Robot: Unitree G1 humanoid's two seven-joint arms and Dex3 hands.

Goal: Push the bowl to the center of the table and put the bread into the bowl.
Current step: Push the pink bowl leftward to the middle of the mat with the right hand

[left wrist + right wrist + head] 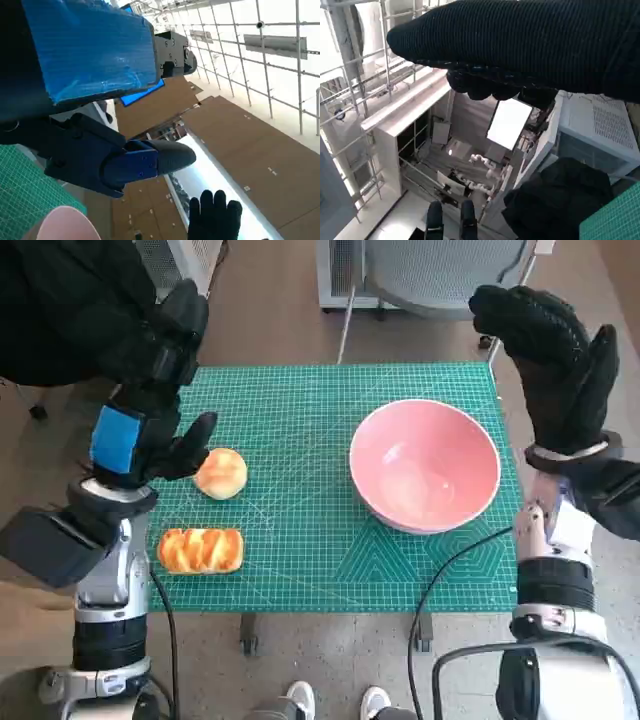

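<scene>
Starting with the big picture: the green cutting mat (300,540) covers the table, and the pink bowl (425,465) sits on its right half, off-centre, so the push toward the middle looks not yet done. That explains the right hand (555,360), raised beyond the bowl's right rim, apart from it, gloved fingers spread and holding nothing — well placed, I'd judge, to come down against the bowl's outer wall and shove it leftward. Over on the other side, the left hand (150,405) hovers at the mat's left edge, fingers apart and empty, the dark fingers pointing upward, high above the level of the round bun (221,473) and not touching it. Nearer the robot lies the braided bread loaf (201,550), flat on the mat, untouched. Both breads sit well apart from the bowl.
</scene>
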